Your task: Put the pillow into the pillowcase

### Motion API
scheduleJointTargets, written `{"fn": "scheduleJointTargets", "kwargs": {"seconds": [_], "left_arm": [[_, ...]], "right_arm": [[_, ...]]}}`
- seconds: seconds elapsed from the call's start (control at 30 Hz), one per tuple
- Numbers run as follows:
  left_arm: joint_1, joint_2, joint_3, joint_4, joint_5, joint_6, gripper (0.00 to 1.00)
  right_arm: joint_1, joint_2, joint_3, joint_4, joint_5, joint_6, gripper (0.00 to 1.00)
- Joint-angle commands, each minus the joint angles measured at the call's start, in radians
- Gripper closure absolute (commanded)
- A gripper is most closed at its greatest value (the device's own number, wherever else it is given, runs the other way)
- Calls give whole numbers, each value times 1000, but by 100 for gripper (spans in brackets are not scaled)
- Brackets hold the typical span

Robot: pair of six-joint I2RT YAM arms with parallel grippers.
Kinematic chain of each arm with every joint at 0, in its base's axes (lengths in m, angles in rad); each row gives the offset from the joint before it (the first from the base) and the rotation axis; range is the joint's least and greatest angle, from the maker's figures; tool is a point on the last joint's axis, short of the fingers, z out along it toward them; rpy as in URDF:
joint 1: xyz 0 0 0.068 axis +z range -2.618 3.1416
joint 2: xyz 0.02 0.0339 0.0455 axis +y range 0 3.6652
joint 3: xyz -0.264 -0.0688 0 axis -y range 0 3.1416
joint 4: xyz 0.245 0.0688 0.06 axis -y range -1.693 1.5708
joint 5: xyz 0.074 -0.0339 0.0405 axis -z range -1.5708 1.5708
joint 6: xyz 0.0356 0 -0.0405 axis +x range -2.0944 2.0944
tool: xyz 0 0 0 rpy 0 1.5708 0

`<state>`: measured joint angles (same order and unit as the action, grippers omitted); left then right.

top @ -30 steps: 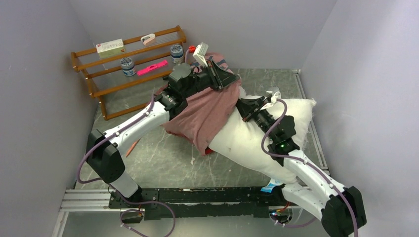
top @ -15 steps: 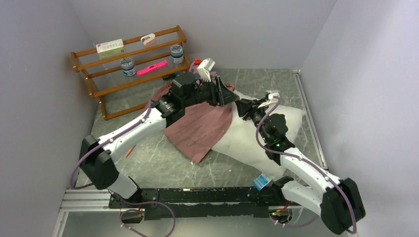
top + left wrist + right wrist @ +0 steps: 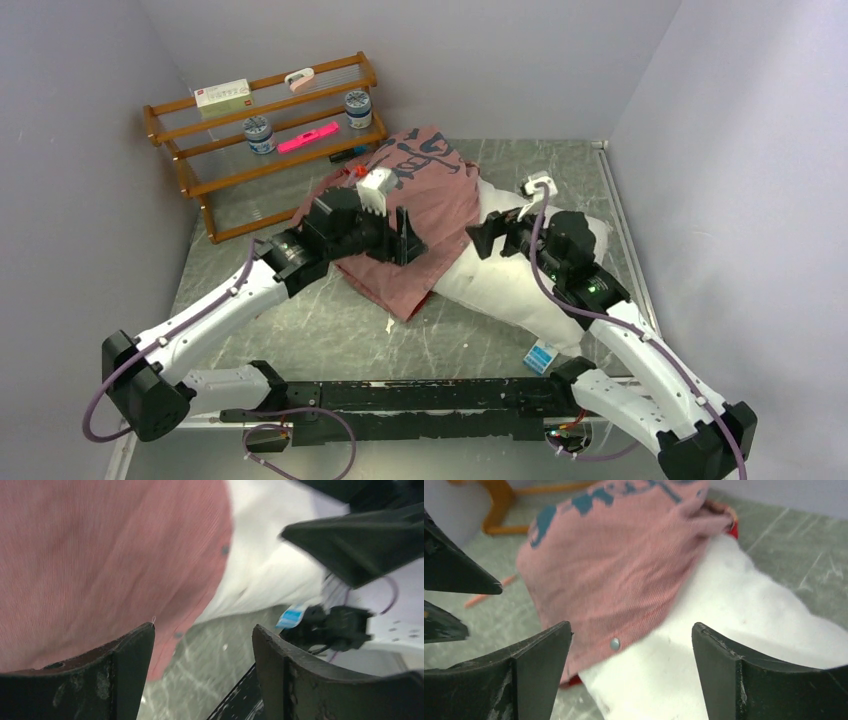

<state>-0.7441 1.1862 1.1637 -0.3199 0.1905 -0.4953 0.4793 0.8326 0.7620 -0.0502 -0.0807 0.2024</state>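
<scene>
The pillowcase (image 3: 425, 185), pale pink side out with teal print, lies draped over the far left end of the white pillow (image 3: 495, 285). The pillow's near right part sticks out bare on the table. My left gripper (image 3: 408, 240) hovers open over the pillowcase's near flap. In the left wrist view the left gripper (image 3: 200, 630) has a corner of the pillowcase and table between its fingers, with more pillowcase (image 3: 100, 555) and pillow (image 3: 265, 565) beyond. My right gripper (image 3: 487, 238) is open above the pillow. In the right wrist view the right gripper (image 3: 631, 627) spans the pillowcase (image 3: 614, 565) hem with its snap button and the pillow (image 3: 744, 610), holding nothing.
A wooden rack (image 3: 260, 130) with jars, a pink item and a box stands at the back left. An orange pencil (image 3: 489, 595) lies on the table left of the pillowcase. A small blue-and-white packet (image 3: 543, 355) lies near the right arm's base. Walls close in on both sides.
Both grippers have opened and let go of the pillowcase, then drawn back toward the near side. The pillowcase has dropped over the pillow's far end.
</scene>
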Motion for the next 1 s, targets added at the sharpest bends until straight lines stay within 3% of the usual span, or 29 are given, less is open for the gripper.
{"fn": "scheduleJointTargets", "kwargs": {"seconds": [0.0,0.17,0.27,0.37,0.5,0.77,0.83,0.97], "left_arm": [[-1,-39,-161,-8,-9,18,23],[-1,-82,-307,69,-17,-31,19],[0,-81,-381,139,-27,-29,17],[-2,-56,-440,205,-65,-9,16],[-34,25,-462,269,-92,-4,16],[-153,115,-442,301,-281,2,13],[-181,132,-451,307,-373,-8,4],[-228,191,-431,269,-507,-13,3]], "right_arm": [[47,18,48,-197,-8,-120,2],[135,34,63,-253,2,-224,0],[196,99,100,-335,83,-293,0],[264,103,93,-314,211,-357,0],[286,122,97,-326,213,-420,0],[349,135,63,-335,277,-451,0],[349,122,55,-316,273,-443,0],[352,122,53,-306,296,-426,0]]}}
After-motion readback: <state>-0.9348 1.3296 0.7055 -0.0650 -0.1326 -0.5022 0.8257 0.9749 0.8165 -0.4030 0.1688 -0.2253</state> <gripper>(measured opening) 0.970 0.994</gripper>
